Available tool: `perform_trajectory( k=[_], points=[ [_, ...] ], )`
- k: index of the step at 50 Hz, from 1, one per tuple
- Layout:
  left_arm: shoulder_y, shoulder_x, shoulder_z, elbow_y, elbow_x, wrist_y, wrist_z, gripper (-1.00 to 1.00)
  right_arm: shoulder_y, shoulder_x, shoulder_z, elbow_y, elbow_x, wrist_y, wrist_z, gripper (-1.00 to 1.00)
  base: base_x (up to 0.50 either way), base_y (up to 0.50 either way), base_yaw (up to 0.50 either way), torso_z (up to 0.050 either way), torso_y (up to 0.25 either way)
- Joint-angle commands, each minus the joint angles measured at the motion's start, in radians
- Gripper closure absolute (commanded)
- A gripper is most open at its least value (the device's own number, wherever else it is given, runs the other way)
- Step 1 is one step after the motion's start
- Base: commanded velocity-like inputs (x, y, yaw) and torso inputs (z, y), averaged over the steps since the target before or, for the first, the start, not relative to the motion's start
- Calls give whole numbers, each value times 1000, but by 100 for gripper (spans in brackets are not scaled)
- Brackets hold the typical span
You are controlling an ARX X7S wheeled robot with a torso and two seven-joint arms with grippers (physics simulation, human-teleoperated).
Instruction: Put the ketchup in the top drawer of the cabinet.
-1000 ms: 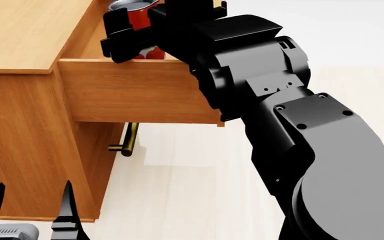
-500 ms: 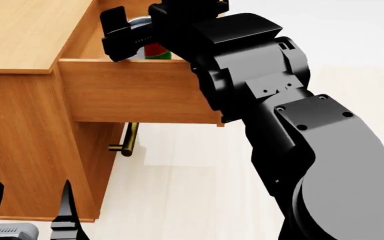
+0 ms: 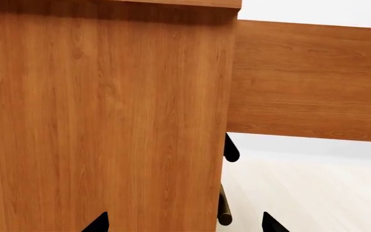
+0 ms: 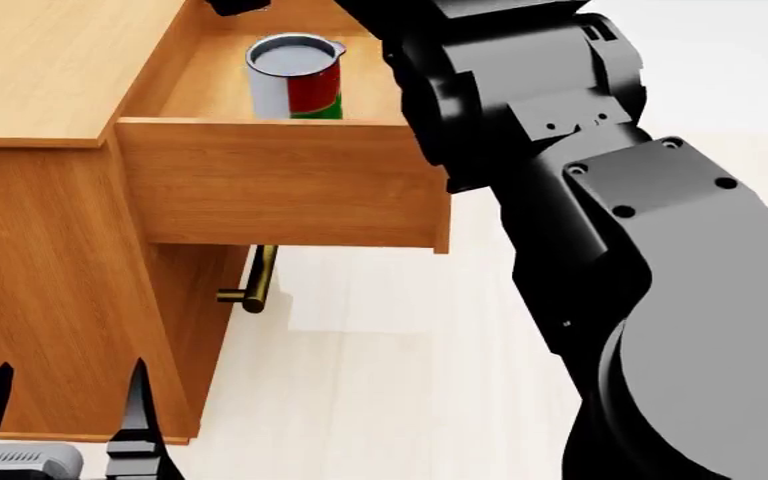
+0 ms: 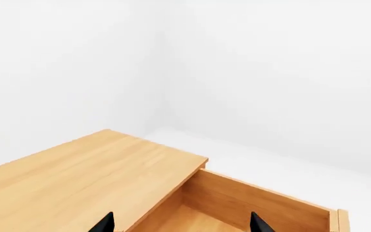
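Ketchup: Your ketchup (image 4: 296,78) stood upright inside the top drawer (image 4: 277,190), about midway along it, with nothing holding it.
Top drawer: It was pulled far out from the cabinet (image 4: 51,250), so the can was in the right place.
Right claw: Your right gripper (image 5: 179,223) was up above the drawer with its two tips apart and nothing between them.
Left claw: Your left gripper (image 4: 57,420) hung low beside the cabinet, tips apart and empty.
Bump risk: Your big right arm (image 4: 598,250) was very close to the drawer's side; if you swung it sideways, it could have hit the drawer and knocked the can over.
Shut risk: If you pushed the drawer in fast, the can could have tipped and rolled.
Low handle: The brass handle (image 4: 256,280) under the drawer was off to the right, so it would not have caught your left arm if you lifted it straight up.
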Motion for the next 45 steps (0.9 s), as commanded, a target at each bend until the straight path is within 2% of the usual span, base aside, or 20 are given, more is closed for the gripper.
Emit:
perform_trajectory(
  k=[1,19,20,21,23,26,34,45],
  points=[
    [-5,0,3,-3,-3,-1,0,-100,51,0,-11,23,51,-44,29,-100,0,0,0,0,0],
    [-11,0,11,-3,-9,2,3,-100,109,3,-33,62,107,-116,0,-100,0,0,0,0,0],
    [-11,0,11,-1,-10,-1,2,-100,108,27,-32,16,105,-121,16,-100,0,0,0,0,0],
    [-12,0,12,-1,-9,-2,2,-100,105,122,-37,-134,91,-144,108,-100,0,0,0,0,0],
    [-12,-1,13,0,-9,-1,2,-100,99,244,-40,-395,76,-169,221,-100,0,0,0,0,0],
    [-14,-1,15,5,-10,-5,0,-100,92,358,-45,-595,60,-184,314,-100,0,0,0,0,0],
    [-15,-2,16,-1,-8,0,0,-100,34,584,-39,-941,31,-258,475,-100,0,0,0,0,0],
    [-16,-7,14,7,-12,-1,-4,-100,-31,776,-47,-1252,-114,-385,689,-100,0,0,0,0,0]
  ],
)
